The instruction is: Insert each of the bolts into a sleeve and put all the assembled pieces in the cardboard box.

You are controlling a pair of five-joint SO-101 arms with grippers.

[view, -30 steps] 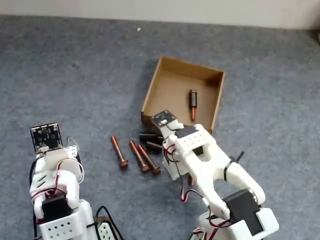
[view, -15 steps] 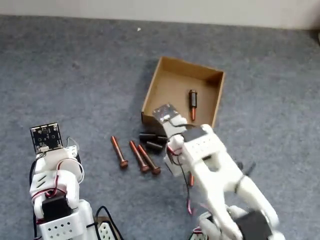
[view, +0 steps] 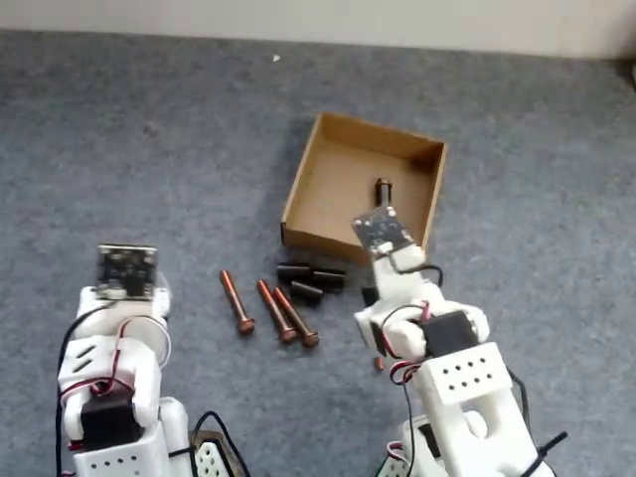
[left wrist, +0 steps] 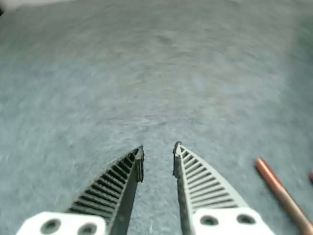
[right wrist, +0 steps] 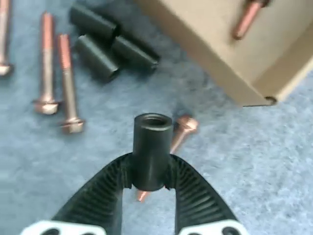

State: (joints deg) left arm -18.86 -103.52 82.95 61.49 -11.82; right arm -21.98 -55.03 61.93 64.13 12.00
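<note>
Right gripper [right wrist: 149, 171] clasps one black sleeve [right wrist: 152, 147] upright above the carpet [view: 149, 149]. A loose bolt [right wrist: 180, 131] lies beneath it, near the cardboard box [right wrist: 210, 54]. Three more sleeves [view: 308, 278] and three bolts [view: 275, 311] lie beside the box, and one assembled piece [view: 383, 194] lies inside. Left gripper [left wrist: 158, 151] hangs parted, holding nothing.

**Grey carpeted table with loose parts beside the box**

The table [view: 149, 129] is covered in grey, carpet-like fabric. A cardboard box [view: 308, 237] sits open-topped on it. Just in front of the box, three black sleeves [view: 306, 292] lie on their sides (bunched close together). Beside them, three copper-coloured bolts [view: 274, 310] lie in a row, heads toward the arms. A fourth bolt [right wrist: 186, 124] lies apart, near the box's corner.
</note>
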